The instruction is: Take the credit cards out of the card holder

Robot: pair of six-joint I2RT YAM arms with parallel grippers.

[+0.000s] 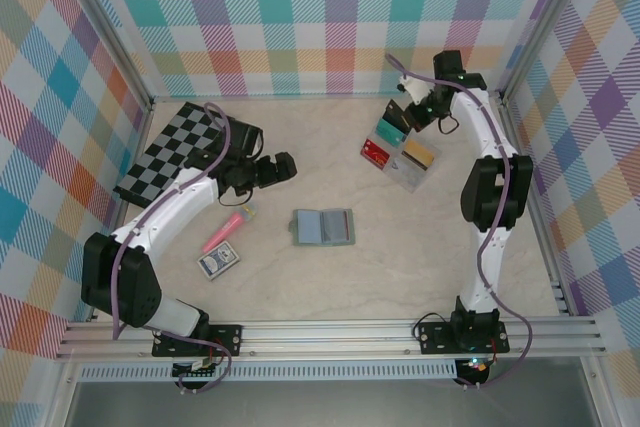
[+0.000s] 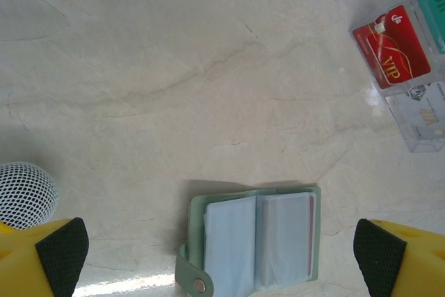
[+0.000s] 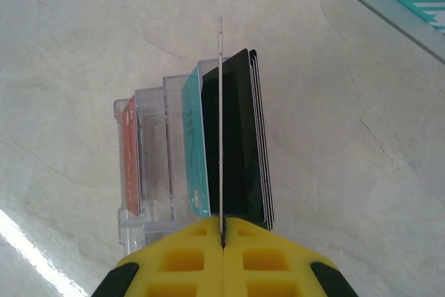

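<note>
Step in hand: putting down a card already pulled out. The right gripper (image 3: 223,231), beyond and to the right of the card holder (image 1: 323,228), has its fingers (image 3: 188,266) pressed together on a thin card (image 3: 221,102). The card is seen edge-on and hangs over the clear tray (image 3: 149,165). A dark card (image 3: 236,144) sits just beside it; I cannot tell whether it is pinched too or stands in the tray.

The left gripper (image 1: 283,168) is beyond and to the left of the card holder. Its fingers (image 2: 62,252) are spread wide and hold nothing.

The card holder lies open and flat on the tabletop (image 1: 330,167), roughly midway between the two arms. Its two clear sleeves look mostly empty. A reddish edge at the right sleeve may be a card left inside, though that is only a judgement.

Next move, as I judge it: lower the thin card into a free tray slot, part the fingers, then go back to the card holder. The soft sleeves call for a shallow pinch on a card edge, perhaps with the left fingers pinning the cover.

Count:
- card holder 1, clear tray 1
- out of the holder: red card (image 1: 376,154) 1, teal card (image 1: 392,130) 1, gold card (image 1: 418,154) 1, dark card at least 1, thin card 1
- left of the card holder: checkered board (image 1: 175,152) 1, pink microphone (image 1: 227,232) 1, playing-card pack (image 1: 218,264) 1
</note>
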